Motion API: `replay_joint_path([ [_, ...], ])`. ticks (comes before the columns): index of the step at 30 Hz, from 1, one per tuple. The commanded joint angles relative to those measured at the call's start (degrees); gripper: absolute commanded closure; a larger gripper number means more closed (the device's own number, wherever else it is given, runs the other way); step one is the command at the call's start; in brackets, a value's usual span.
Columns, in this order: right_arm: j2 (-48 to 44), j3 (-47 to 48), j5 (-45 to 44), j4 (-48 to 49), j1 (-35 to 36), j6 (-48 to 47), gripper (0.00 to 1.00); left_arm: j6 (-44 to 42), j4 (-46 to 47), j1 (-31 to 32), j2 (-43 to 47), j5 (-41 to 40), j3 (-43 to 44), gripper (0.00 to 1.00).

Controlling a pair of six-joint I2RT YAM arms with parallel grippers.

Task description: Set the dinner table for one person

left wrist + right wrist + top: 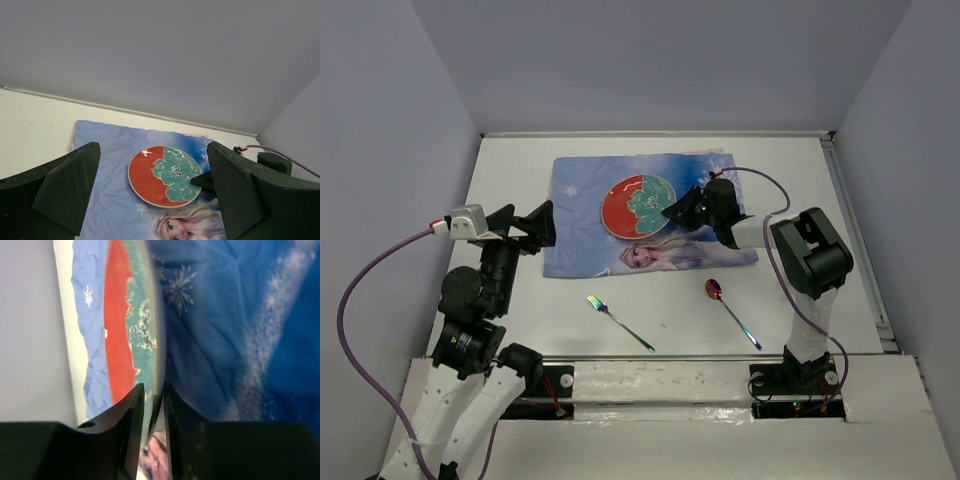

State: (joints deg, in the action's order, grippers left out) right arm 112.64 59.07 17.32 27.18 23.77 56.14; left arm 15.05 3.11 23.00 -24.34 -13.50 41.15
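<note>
Nearest the arm bases, an iridescent metal fork [619,322] and a matching spoon [731,311] lie on the large flat white table [510,180]. The table spans the enclosure, with its long axis running left to right. Farther out, the left gripper [542,228] hangs with jaws wide beside the blue snowflake cloth placemat [580,205]. The right gripper [672,212] has its jaws pinched on the rim of the round red-and-teal plate [638,206]. Recommended: keep the plate level, settle it flat on the placemat, then release.
</note>
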Motion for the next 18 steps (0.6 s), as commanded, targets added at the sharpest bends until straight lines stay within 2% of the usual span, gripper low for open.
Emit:
replay_joint_path([
  [1, -2.8, 0.0, -1.8, 5.8, 0.1, -1.9, 0.67, 0.0, 1.9, -0.4, -0.1, 0.8, 0.0, 0.01],
  [2, -3.0, 0.2, -2.1, 4.1, 0.1, -2.9, 0.62, 0.0, 1.9, -0.5, -0.1, 0.8, -0.1, 0.01],
  [3, -3.8, 0.4, -2.5, 2.6, 0.1, -4.9, 0.49, 0.1, 1.9, -0.6, -0.1, 0.8, -0.1, 0.01],
  [6, -5.8, 0.0, -5.1, -2.7, 0.1, -8.7, 0.30, 0.1, 1.9, -0.7, -0.2, 1.3, 0.0, 0.01],
  [12, -13.9, -2.6, -13.4, -10.9, 0.1, -15.6, 0.27, 0.2, 1.9, -0.9, 0.8, 1.3, 0.1, 0.01],
  [13, -17.9, -3.7, -14.1, -13.0, 0.1, -16.8, 0.27, 0.2, 1.9, -0.9, 0.9, 1.4, 0.0, 0.01],
  [15, -22.7, -4.3, -19.5, -16.3, 0.1, -20.8, 0.29, 0.4, 2.0, -0.9, 1.1, 1.7, 0.1, 0.01],
  [18, -33.2, -5.2, -34.6, -29.5, -0.4, -27.0, 0.37, 0.9, 2.2, -0.9, 1.5, 3.7, 0.1, 0.01],
])
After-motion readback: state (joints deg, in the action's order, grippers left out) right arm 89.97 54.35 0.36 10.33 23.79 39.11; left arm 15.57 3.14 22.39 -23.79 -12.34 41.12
